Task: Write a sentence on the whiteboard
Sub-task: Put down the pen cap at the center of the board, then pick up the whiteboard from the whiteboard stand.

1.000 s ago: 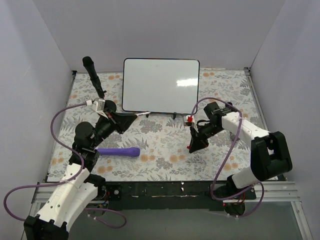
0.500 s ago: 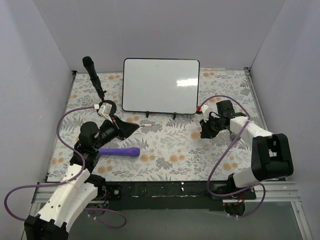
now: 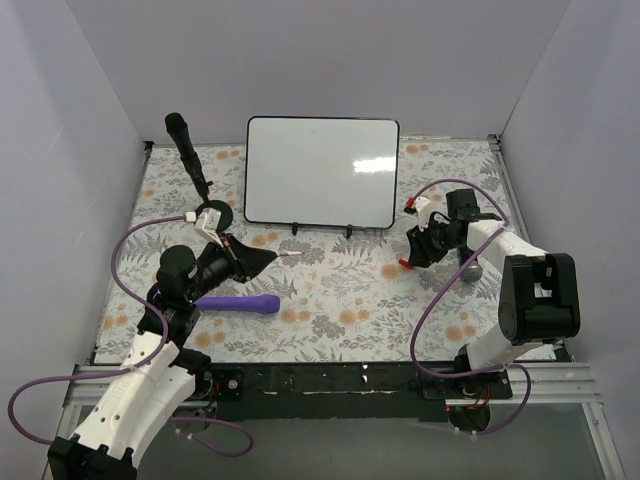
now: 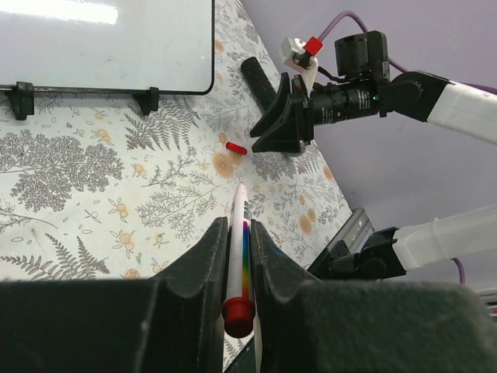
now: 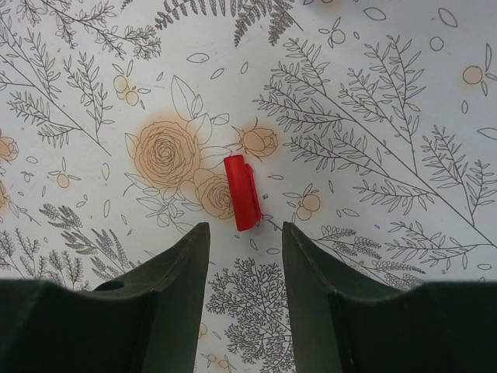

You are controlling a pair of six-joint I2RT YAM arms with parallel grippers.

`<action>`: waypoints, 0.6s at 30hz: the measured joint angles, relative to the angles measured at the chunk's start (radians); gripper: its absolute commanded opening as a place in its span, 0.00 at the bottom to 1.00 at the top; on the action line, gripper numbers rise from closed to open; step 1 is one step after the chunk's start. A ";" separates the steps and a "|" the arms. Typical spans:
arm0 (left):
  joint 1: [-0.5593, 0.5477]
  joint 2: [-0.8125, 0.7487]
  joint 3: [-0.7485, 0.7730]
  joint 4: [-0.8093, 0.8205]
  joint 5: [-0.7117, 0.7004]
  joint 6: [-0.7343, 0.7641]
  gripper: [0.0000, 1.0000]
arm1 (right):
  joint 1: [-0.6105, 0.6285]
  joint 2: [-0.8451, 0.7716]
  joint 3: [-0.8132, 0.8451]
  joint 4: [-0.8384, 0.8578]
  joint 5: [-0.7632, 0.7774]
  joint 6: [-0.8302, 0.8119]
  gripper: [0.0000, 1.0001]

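Cap off: small red plastic cap (image 5: 242, 192) on worktop's (image 3: 330, 310) right half, under parted, empty right gripper (image 5: 243, 241). Left gripper (image 4: 238, 227) clamps white marker (image 4: 240, 198). Next: nib to blank black-framed whiteboard (image 3: 322, 170).

Whiteboard (image 3: 322, 170): large rect. panel, glossy white face, thin black frame w/ rounded corners. Stands propped on two small black feet at far centre of floral table (image 3: 340, 300), long edge down, face toward near side. Face plain white edge to edge in top view, bright glare patch upper right. Lower edge, both feet & btm-right corner seen in left wrist view.
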State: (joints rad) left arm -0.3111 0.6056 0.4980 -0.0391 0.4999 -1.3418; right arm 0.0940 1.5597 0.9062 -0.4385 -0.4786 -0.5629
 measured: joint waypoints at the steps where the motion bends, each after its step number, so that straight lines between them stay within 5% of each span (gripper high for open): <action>1: 0.000 0.002 0.000 -0.003 -0.003 -0.002 0.00 | -0.003 0.002 0.005 -0.005 -0.004 -0.003 0.50; 10: 0.000 0.050 0.003 0.016 -0.002 -0.055 0.00 | -0.123 0.053 0.297 -0.148 -0.241 -0.065 0.51; 18: 0.000 0.113 0.062 0.021 -0.001 -0.064 0.00 | -0.186 0.189 0.491 -0.075 -0.522 0.002 0.58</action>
State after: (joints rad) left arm -0.3111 0.7181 0.5598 -0.0177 0.4988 -1.4059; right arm -0.0921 1.7489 1.3968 -0.5137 -1.0008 -0.5613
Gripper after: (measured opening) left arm 0.109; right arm 0.543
